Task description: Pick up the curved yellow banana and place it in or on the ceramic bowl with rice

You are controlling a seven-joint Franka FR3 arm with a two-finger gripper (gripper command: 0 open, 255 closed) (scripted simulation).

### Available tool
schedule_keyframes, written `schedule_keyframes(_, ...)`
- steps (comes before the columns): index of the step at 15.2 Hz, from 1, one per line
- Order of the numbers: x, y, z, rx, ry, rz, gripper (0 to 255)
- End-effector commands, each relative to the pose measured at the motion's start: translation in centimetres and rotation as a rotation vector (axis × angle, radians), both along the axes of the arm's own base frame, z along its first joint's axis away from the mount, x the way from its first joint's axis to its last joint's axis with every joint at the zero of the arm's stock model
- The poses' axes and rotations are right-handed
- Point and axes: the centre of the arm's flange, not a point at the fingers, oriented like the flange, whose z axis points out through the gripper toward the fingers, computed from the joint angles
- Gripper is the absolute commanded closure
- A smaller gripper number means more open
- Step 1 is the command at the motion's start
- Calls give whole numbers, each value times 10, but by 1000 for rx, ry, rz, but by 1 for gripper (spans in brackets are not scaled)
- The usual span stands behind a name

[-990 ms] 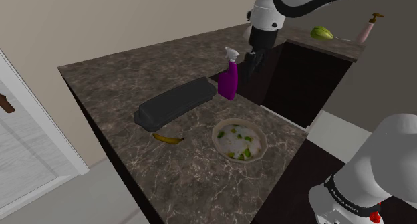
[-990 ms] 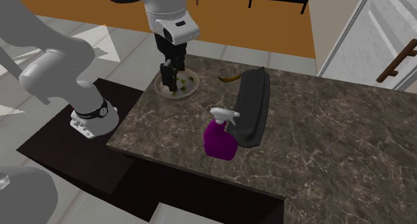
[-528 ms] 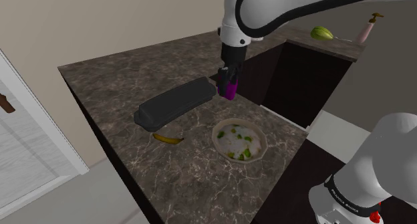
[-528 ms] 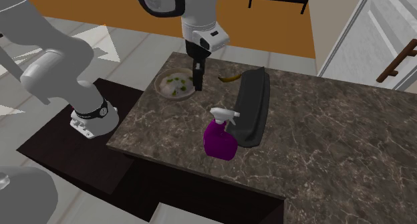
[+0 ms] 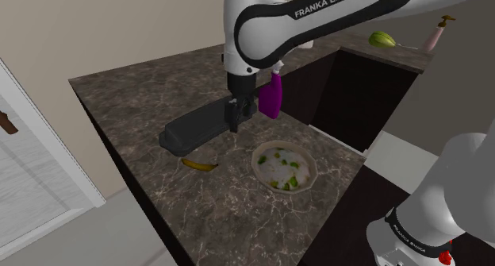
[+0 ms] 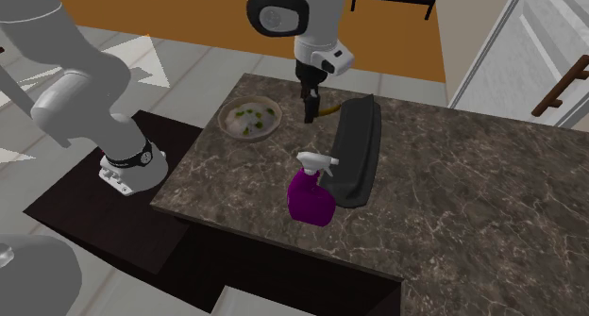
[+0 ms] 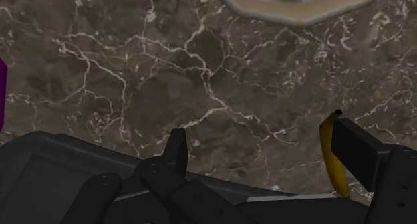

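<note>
A small curved yellow banana (image 5: 198, 165) lies on the dark marble counter beside a long black tray (image 5: 206, 121). The pale bowl (image 5: 284, 167) holding white rice and green bits stands a short way off on the same counter. My black gripper (image 5: 236, 123) hangs open above the counter between bowl and banana, near the tray's end. In the second exterior view the gripper (image 6: 309, 111) covers part of the banana (image 6: 328, 109), with the bowl (image 6: 249, 118) to its left. The wrist view has the gripper (image 7: 267, 149) empty; the banana (image 7: 329, 152) lies by one finger (image 7: 357, 146), partly behind it.
A purple spray bottle (image 5: 271, 98) stands near the counter's far edge, close behind the arm. The black tray (image 6: 357, 149) runs across the counter's middle. The counter drops off to the floor (image 5: 119, 225) near the banana. A white door (image 6: 529, 50) stands beyond.
The arm has swung away from the spray bottle and the bowl toward the tray and the banana, and the gripper has come lower. Banana, bowl and bottle have not moved.
</note>
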Motion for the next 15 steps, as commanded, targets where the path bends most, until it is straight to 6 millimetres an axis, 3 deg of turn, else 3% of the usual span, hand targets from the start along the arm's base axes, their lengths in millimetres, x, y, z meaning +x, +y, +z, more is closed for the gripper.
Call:
schedule_keyframes(1, 10, 25, -12, 7, 9, 32, 0)
schedule_keyframes(11, 40, 137, -70, 35, 53, 188, 0)
schedule_keyframes(15, 37, 138, -91, 35, 53, 188, 0)
